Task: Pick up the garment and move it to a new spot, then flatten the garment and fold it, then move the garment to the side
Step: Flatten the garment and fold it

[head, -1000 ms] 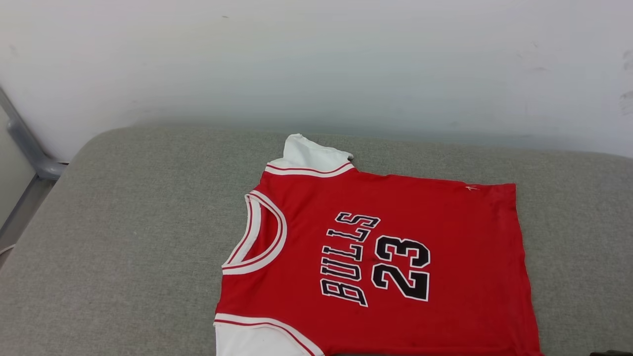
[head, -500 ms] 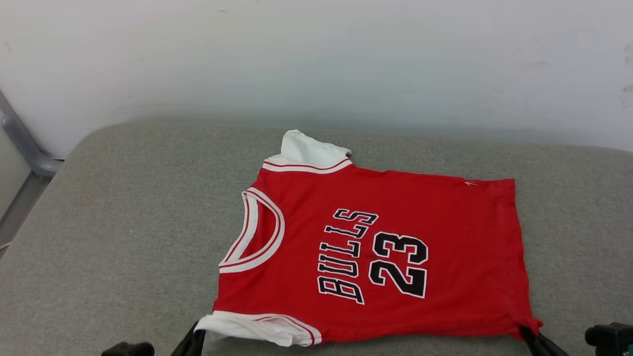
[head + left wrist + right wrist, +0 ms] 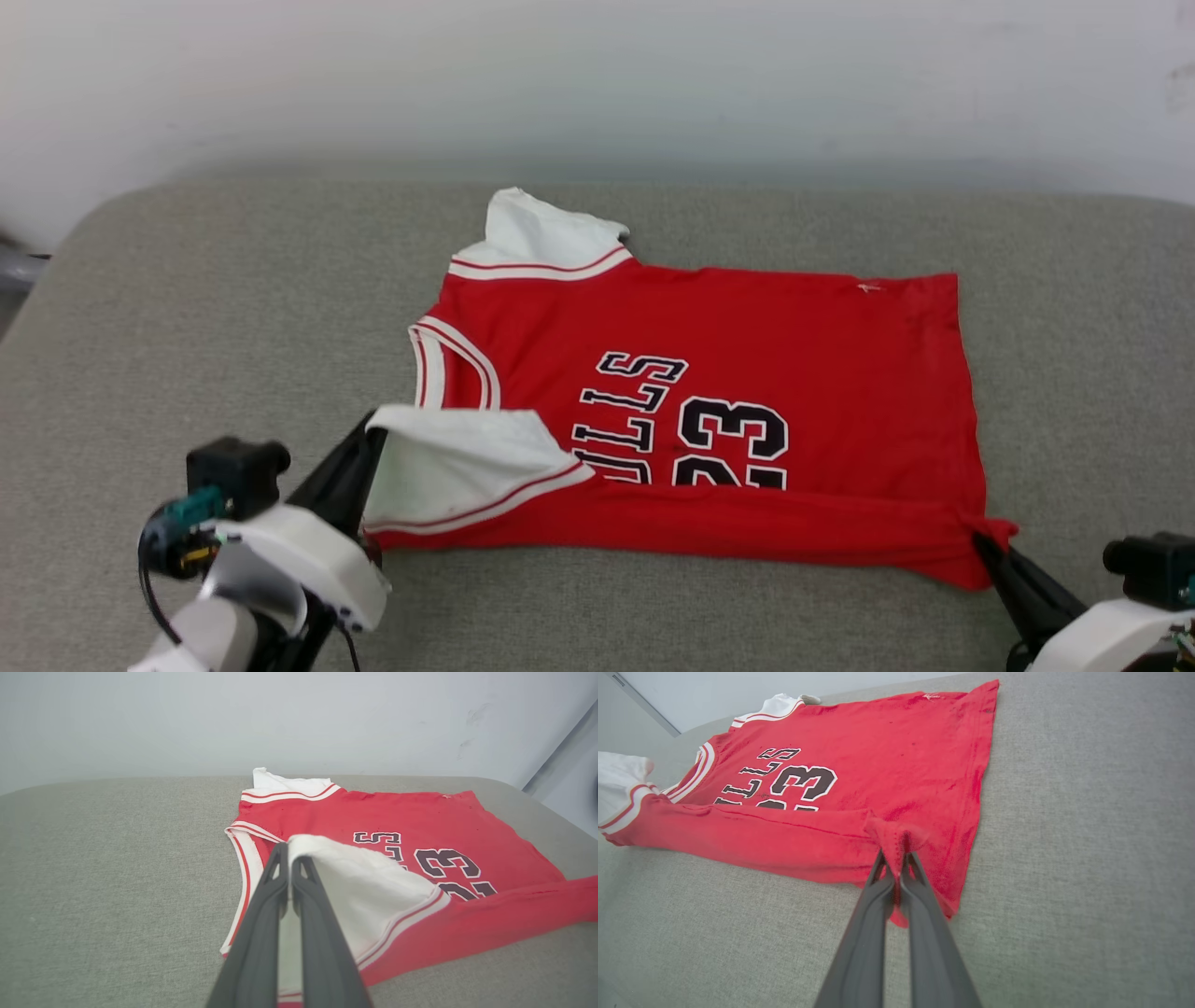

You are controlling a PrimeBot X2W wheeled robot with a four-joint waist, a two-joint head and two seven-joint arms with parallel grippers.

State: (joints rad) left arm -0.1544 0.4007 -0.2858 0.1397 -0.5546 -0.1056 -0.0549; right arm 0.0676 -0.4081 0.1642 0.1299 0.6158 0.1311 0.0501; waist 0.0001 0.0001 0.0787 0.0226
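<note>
While reaching in low from the near edge of the grey cushion (image 3: 187, 308), fingers angled towards its far edge, the left gripper (image 3: 372, 427) is pinched closed on the white near sleeve of the garment (image 3: 775, 327), and the right gripper (image 3: 982, 541) is clamped on its near hem corner. Between them the red near side is raised and doubled over the lower part of "BULLS 23". The rest lies flat towards the far edge.

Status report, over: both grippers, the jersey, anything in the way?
Left gripper shut on near white sleeve; right gripper shut on near hem corner. Garment on grey cushion, near edge raised over lettering. Beyond it: cushion, then wall.
</note>
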